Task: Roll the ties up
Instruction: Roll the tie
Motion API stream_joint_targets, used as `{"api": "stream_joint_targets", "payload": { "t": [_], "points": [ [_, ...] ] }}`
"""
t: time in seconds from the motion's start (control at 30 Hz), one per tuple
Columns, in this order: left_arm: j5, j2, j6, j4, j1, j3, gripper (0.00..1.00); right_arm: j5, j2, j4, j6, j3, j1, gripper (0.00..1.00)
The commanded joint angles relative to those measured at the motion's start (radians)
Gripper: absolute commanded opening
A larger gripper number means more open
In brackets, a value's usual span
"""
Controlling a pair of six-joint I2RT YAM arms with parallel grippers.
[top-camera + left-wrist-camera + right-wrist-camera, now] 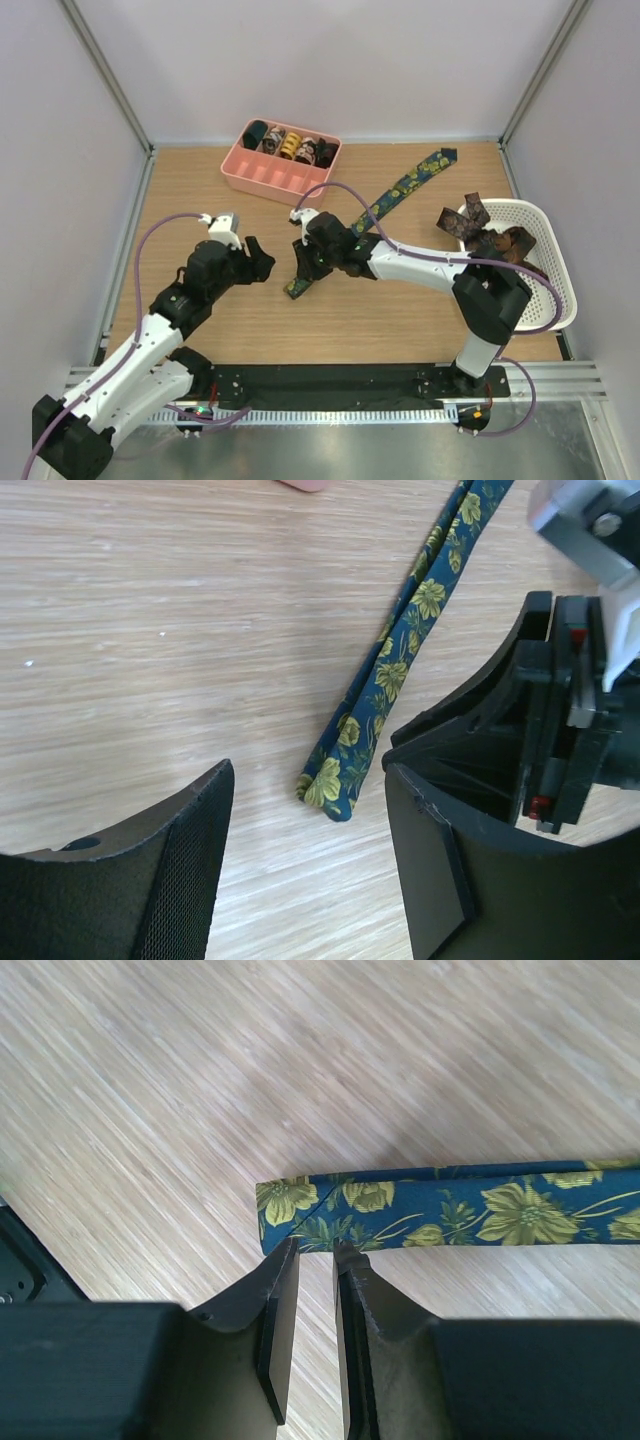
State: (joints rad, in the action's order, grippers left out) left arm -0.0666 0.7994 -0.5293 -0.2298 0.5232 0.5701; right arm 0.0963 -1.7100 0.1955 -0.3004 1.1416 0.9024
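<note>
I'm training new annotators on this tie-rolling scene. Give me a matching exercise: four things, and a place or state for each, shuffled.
1 floral tie
2 pink tray
3 white basket
4 left gripper

A holds rolled ties
B open, empty
C holds loose brown ties
D stretched out on the table

Pairs: 1-D, 2-A, 3-C, 4-B

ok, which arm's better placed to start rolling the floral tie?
Right. The right claw sits at the tie's folded end, jaws narrowly apart. The left claw is open, not touching it.
</note>
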Motion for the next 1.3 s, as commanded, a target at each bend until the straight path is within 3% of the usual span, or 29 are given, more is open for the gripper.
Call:
{"api": "stream_joint_targets", "payload": {
  "t": [0.0,1.27],
  "points": [
    [-0.052,-0.074,-0.028,-0.074,-0.002,-0.021,0.64,0.025,-0.026,0.013,0.012,0.029,0.024,0.27],
    [-0.058,-0.078,0.009,-0.098,-0.002,-0.009,0.63,-0.015,-0.231,-0.010,0.004,0.087,0.115,0.28]
  ]
}}
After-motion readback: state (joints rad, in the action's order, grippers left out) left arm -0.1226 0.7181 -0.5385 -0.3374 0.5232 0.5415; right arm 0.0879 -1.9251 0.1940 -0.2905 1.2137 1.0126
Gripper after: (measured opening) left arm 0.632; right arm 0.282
